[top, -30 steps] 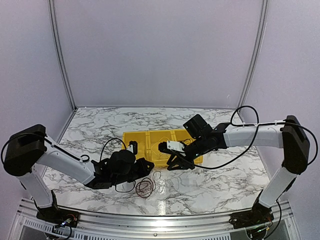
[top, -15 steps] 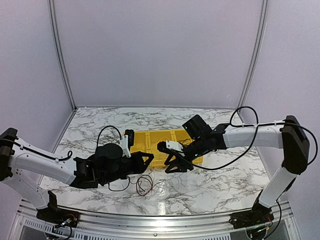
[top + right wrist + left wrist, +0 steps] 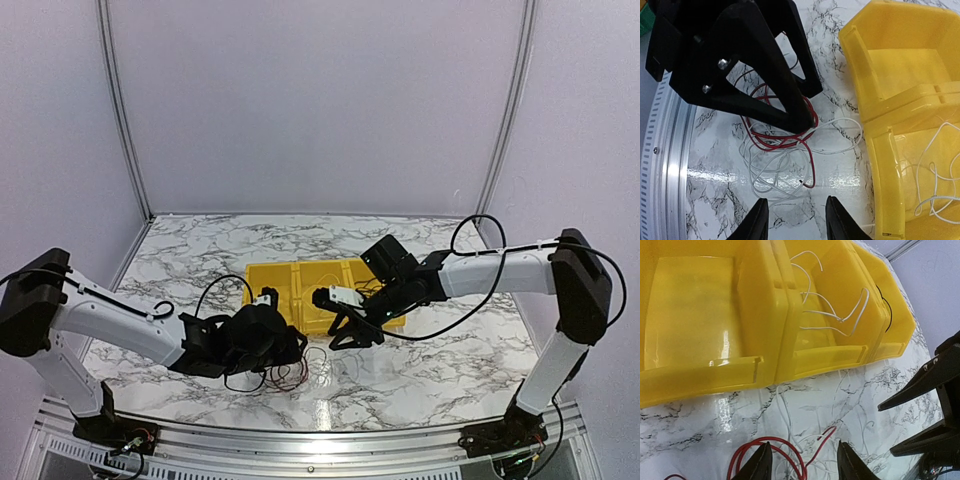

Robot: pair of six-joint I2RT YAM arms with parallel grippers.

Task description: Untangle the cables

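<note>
The cables lie in a loose tangle (image 3: 297,373) on the marble, just in front of the yellow bin (image 3: 262,292). The tangle is red loops (image 3: 771,138) over thin white loops (image 3: 771,172). My left gripper (image 3: 805,463) hovers low over it, open, with the red wire (image 3: 785,447) running on the table between its fingertips. From the other side my right gripper (image 3: 796,216) faces the tangle, open and holding nothing. In the top view the left gripper (image 3: 287,348) and right gripper (image 3: 343,332) stand close together. More white wires (image 3: 840,316) lie in the bin's middle compartment.
The bin's left compartment (image 3: 690,315) holds nothing; a black wire (image 3: 888,310) curls in its right one. The bin's front wall (image 3: 879,150) stands just beyond the tangle. The table's metal front rail (image 3: 670,165) runs close in front of the tangle.
The left gripper, shut before, has dropped back over the tangle and opened. The right gripper has edged slightly toward the table's front. The tangle stays on the table.
</note>
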